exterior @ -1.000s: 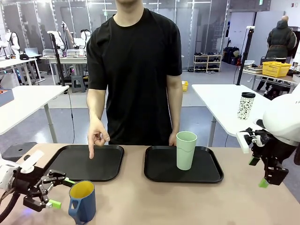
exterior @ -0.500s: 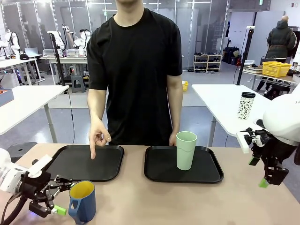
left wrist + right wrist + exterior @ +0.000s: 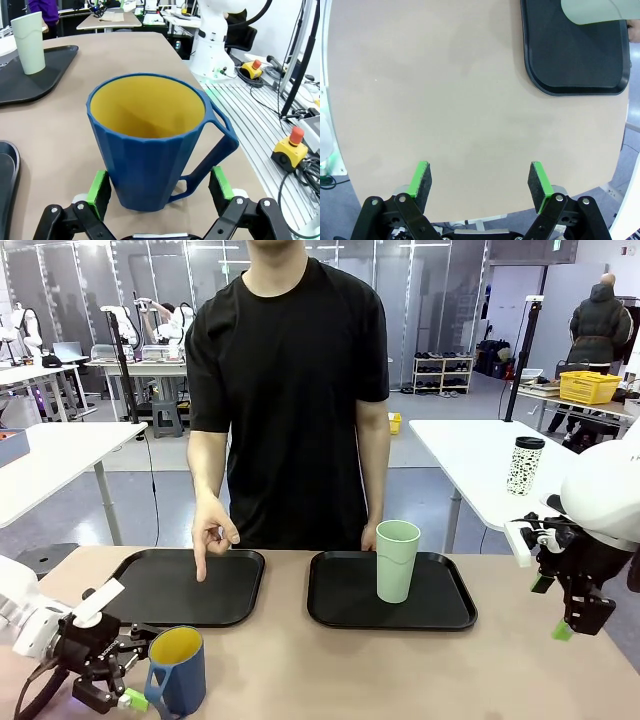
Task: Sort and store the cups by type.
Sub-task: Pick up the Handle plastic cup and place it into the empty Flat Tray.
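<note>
A blue mug [image 3: 177,670] with a handle and yellow inside stands on the table near the front left. My left gripper [image 3: 130,665] is open, its fingers on either side of the blue mug [image 3: 152,145] with gaps on both sides. The pale mint-green tumbler [image 3: 396,560] stands upright on the right black tray [image 3: 445,608]; its lower part shows at the top edge of the right wrist view. My right gripper [image 3: 553,608] hangs open above the table's right edge, holding nothing.
A person stands at the far side, one finger pointing down at the left black tray [image 3: 215,590]. A white speckled tumbler with a black lid [image 3: 524,465] stands on another table behind. Bare tabletop lies under my right gripper [image 3: 479,182].
My left gripper has moved right and toward the front edge until its open fingers straddle the blue mug. The right arm and the tumbler have stayed put.
</note>
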